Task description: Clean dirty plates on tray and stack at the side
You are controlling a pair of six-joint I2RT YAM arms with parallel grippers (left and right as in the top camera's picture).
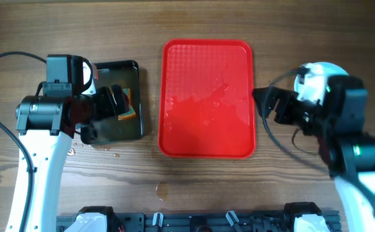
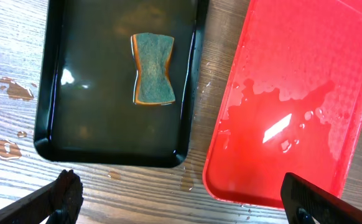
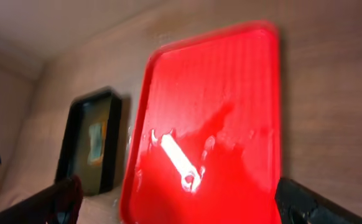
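1. Left end effector (image 2: pixel 180 198): toward the left edge of the desk (image 1: pixel 271 26), over the near rim of the black tray (image 2: pixel 94 130). Fingers spread wide, released, grasping nothing.
2. Black tray: holds dark liquid and one sponge (image 2: pixel 153 78), green face up and lying flat near the middle, toward the right side.
3. Water drops (image 2: pixel 7 148): scattered on the desk beside the black tray's left side.
4. Red tray (image 1: pixel 207 64): middle of the desk, just right of the black tray and apart from it. No plates on it, only a film of water (image 2: pixel 274 118) across its middle.
5. Right end effector (image 3: pixel 178 199): toward the right edge, facing the red tray. Fingers apart, released and empty.
6. Pale rounded shape (image 1: pixel 316 69): under the right arm, mostly covered. It is a light blue plate or a stack of them; cannot tell. Only part is in view, so neither count nor cleanliness can be checked.

Step in hand, as judged: closing out, with the tray cleared. To do it well, lift both arms straight away, leaving the sponge in the black tray and the plate or plates at the right undisturbed.
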